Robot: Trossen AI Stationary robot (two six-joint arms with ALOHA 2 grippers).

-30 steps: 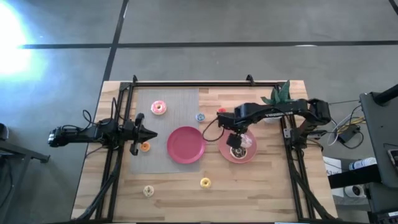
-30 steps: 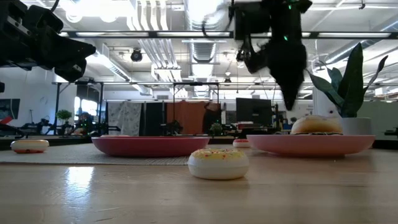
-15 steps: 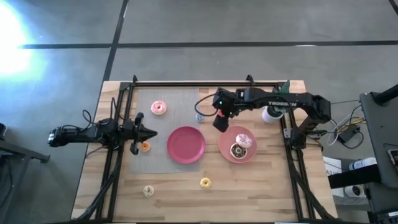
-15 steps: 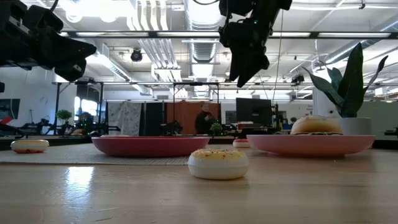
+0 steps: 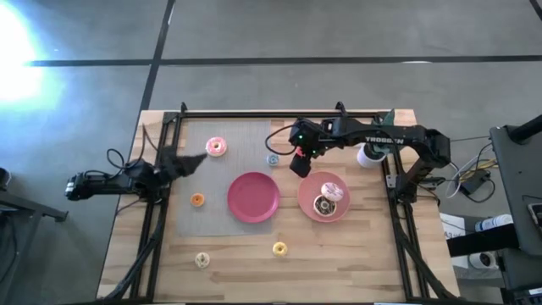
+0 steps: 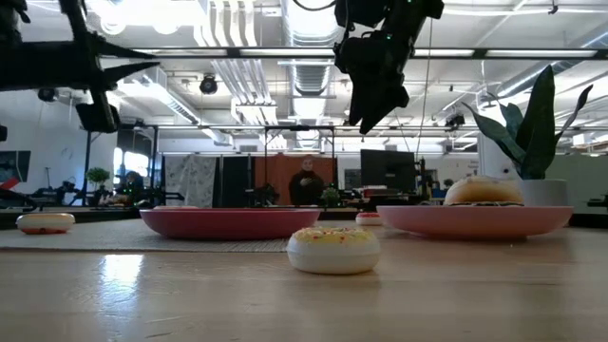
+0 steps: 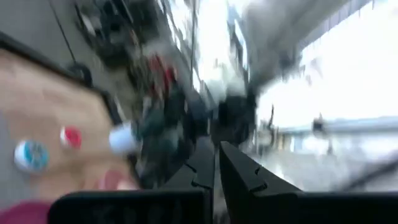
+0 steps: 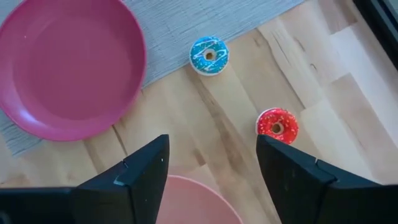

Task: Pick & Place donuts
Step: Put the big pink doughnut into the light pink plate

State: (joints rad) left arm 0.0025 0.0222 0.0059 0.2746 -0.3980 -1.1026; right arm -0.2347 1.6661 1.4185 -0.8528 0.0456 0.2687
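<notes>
Right gripper [image 5: 299, 163] hangs above the table with its jaws spread wide and nothing between them; in its wrist view the two dark fingers [image 8: 144, 174] frame bare wood. White lettering runs along this arm's upper link in the high view, too small to read with confidence. Just ahead of the fingers lie the blue donut [image 8: 209, 55], at the edge of the grey mat [image 8: 186, 25], and the red donut [image 8: 277, 124] on bare wood, apart from each other. To one side of the gripper sits the red plate [image 5: 253, 196], nothing on it; close under the gripper on the other side is the pink plate [image 5: 310, 203], carrying the lilac-white donut [image 5: 332, 191] and the dark brown donut [image 5: 323, 205], side by side.

Left gripper [image 5: 196, 158] is raised at the mat's left side with its fingers [image 7: 239, 171] pressed together, holding nothing. The pink-frosted donut [image 5: 216, 146] lies just beyond its tip, and the orange donut [image 5: 196, 200] lies on the mat nearer the table's front. Well away from both grippers, near the front edge, rest the yellow donut [image 5: 279, 248] and the cream donut [image 5: 201, 259]. A potted plant [image 5: 381, 129] stands at the far right corner.
</notes>
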